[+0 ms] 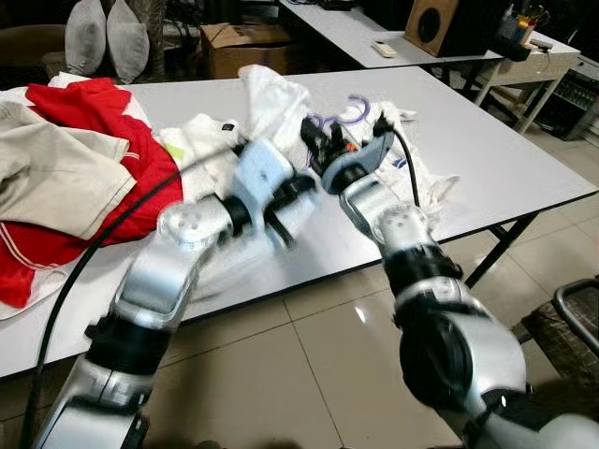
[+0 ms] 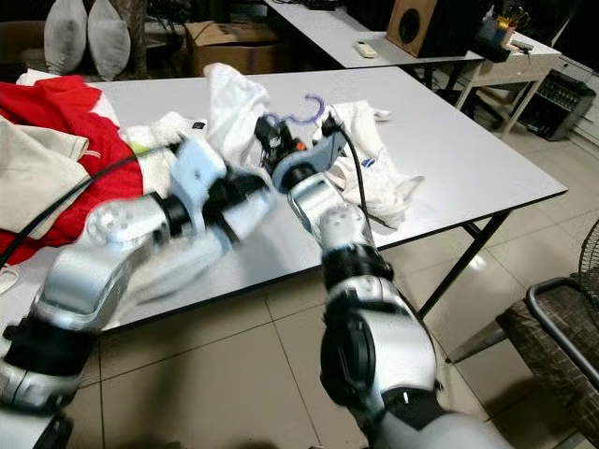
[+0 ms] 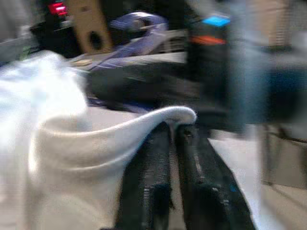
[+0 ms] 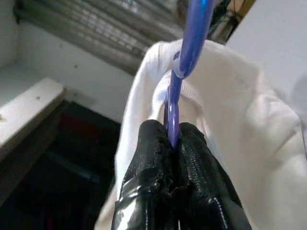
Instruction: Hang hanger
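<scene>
Two black, rubbery fingers (image 4: 158, 158) of the right gripper (image 4: 171, 139) pinch a thin purple plastic hanger (image 4: 184, 62), whose curved hook (image 2: 312, 110) rises just above them. Soft white cloth (image 4: 240, 110) drapes around the hanger's neck. Just beside it, the left gripper (image 3: 173, 125) is blurred; its fingers press together on a rounded fold of the same white garment (image 3: 72, 143). Beneath both lies a smooth white table (image 1: 505, 159), with crumpled red and beige clothes (image 1: 103, 178) farther to the left.
</scene>
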Robot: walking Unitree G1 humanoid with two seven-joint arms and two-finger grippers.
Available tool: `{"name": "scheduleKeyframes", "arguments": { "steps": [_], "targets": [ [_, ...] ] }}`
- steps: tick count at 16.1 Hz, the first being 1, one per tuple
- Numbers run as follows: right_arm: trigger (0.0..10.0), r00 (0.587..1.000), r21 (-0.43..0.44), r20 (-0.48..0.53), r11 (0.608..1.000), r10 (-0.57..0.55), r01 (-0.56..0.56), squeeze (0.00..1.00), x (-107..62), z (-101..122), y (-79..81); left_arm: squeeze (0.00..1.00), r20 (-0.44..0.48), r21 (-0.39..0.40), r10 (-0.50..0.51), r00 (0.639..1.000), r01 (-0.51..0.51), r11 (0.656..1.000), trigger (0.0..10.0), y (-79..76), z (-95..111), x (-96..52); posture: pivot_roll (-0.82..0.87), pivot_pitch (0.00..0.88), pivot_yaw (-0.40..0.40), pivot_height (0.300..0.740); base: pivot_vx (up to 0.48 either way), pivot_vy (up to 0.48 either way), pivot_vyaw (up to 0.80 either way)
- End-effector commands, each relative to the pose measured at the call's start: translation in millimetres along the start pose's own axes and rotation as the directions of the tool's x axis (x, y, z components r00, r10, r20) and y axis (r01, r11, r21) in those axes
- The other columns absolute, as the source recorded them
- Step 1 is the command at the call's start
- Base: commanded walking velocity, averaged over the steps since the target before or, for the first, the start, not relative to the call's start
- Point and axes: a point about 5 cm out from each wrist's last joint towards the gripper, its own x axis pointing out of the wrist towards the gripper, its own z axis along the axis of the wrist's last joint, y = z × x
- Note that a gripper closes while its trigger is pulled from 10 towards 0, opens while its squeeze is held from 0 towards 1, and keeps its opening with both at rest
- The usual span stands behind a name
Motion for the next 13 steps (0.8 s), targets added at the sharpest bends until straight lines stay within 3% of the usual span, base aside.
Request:
{"name": "scheduleKeyframes", "arguments": {
  "steps": [1,3,5,6,8,10,11,12,13],
  "targets": [
    [10.0,0.998,0.02,-0.058,1.0,-0.005,0.006,0.0,-5.1,-22,-5.5,1.0,0.017,-0.007,0.034,0.999,-0.034,0.999,10.0,7.2,6,0.1,-0.06,0.0,-0.074,0.74,0.0,0.0,0.0],
    [10.0,0.998,0.009,-0.047,0.999,-0.033,0.034,0.0,-15.4,-17,-15.7,1.0,0.059,-0.065,-0.005,0.998,0.009,0.998,10.0,7.2,12,-6.0,-0.06,0.0,-0.075,0.74,0.0,0.0,0.0],
    [10.0,0.997,0.003,-0.02,0.997,-0.077,0.077,0.0,-26.4,-8,-26.5,1.0,0.02,-0.088,-0.113,0.993,0.114,0.99,10.0,-0.9,5,-18.3,-0.06,0.0,-0.079,0.74,0.0,0.0,0.0],
    [10.0,0.997,-0.005,-0.016,0.997,-0.082,0.082,0.0,-29.2,-6,-27.9,1.0,-0.005,-0.083,-0.112,0.994,0.111,0.99,10.0,-0.6,0,-21.2,-0.06,0.0,-0.082,0.74,0.0,0.0,0.0],
    [10.0,0.996,-0.017,-0.015,0.996,-0.087,0.086,0.0,-33.2,-4,-28.2,1.0,-0.022,-0.091,-0.073,0.997,0.071,0.993,10.0,3.4,-4,-24.2,-0.06,0.0,-0.085,0.74,0.0,0.0,0.0],
    [10.0,0.996,-0.086,-0.046,0.994,-0.072,0.068,0.0,-43.4,1,-27.6,1.0,-0.036,-0.109,0.092,0.995,-0.095,0.989,10.0,22.7,-11,-39.4,-0.05,0.0,-0.09,0.74,0.0,0.0,0.4],
    [10.0,0.995,-0.12,-0.076,0.991,-0.068,0.059,0.0,-50.8,1,-26.2,0.44,-0.042,-0.13,0.171,0.984,-0.175,0.976,10.0,30.2,-15,-50.6,-0.05,0.0,-0.093,0.74,0.0,0.0,0.8],
    [10.0,0.993,-0.123,-0.091,0.99,-0.075,0.063,0.0,-58.7,3,-27.2,0.0,-0.042,-0.159,0.238,0.97,-0.242,0.957,10.0,34.5,-21,-61.1,-0.05,0.0,-0.094,0.74,0.0,0.0,0.8],
    [10.0,0.992,-0.136,-0.103,0.989,-0.076,0.062,0.0,-64.4,4,-27.9,0.0,-0.044,-0.175,0.279,0.959,-0.282,0.943,10.0,36.2,-25,-67.2,-0.05,0.0,-0.1,0.74,0.0,0.0,0.8]
  ]
}}
